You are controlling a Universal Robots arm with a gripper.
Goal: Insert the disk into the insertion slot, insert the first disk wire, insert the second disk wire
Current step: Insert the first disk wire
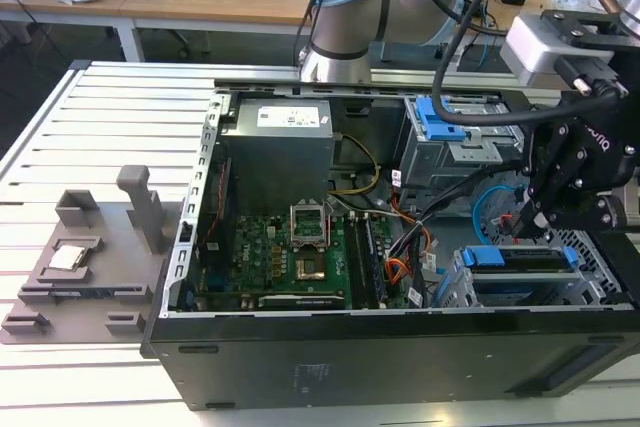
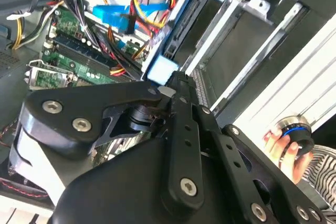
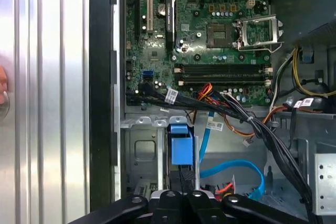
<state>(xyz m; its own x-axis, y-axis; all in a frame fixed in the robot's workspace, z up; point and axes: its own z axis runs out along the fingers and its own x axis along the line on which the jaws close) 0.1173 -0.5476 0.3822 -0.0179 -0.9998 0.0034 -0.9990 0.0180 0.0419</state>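
- One skewed push could jam the disk (image 1: 530,260), seated in the insertion slot (image 1: 455,292) under the claw (image 1: 530,222) (exterior view).
- Second wrist view: claw (image 2: 169,85) pinched narrow; wires (image 2: 113,15) nearby may snag.
- First wrist view: blue cable (image 3: 236,166) beside the disk (image 3: 180,148) could get trapped.

Disk (image 1: 522,258) mostly hidden inside insertion slot (image 1: 457,293); hand (image 2: 287,157) partly cut off at second wrist view's edge.

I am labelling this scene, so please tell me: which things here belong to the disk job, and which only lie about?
Job: disk, insertion slot, gripper, blue cable (probably a disk wire).
Lying about: motherboard, power supply, grey cage with blue latch, grey fixture.
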